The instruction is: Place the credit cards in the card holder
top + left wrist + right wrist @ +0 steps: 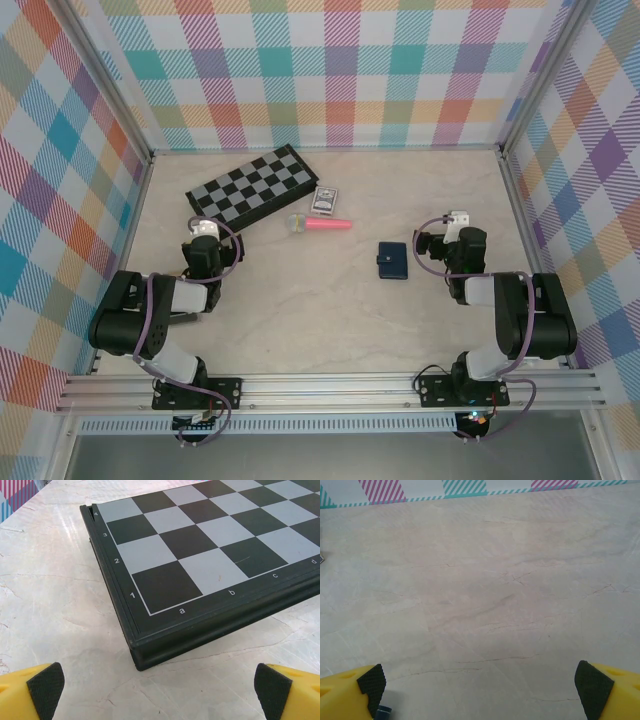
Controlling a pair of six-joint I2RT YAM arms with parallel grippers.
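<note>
The wallet (393, 260) lies shut and flat mid-table, near the right gripper (480, 692) and well apart from the left gripper (160, 692) by the chessboard (210, 545). Both grippers gape wide, empty. The wallet looks light and soft (probably floppy once unsnapped), so I'd pinch it across its narrow sides, clear of the tab.

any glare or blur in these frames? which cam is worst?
Top external: even light, sharp, soft shadows only. Left wrist: chessboard crisp, mild sheen on the table at upper left. Right wrist: hazy, low contrast, table looks washed out, so it is the softest of the three.
</note>
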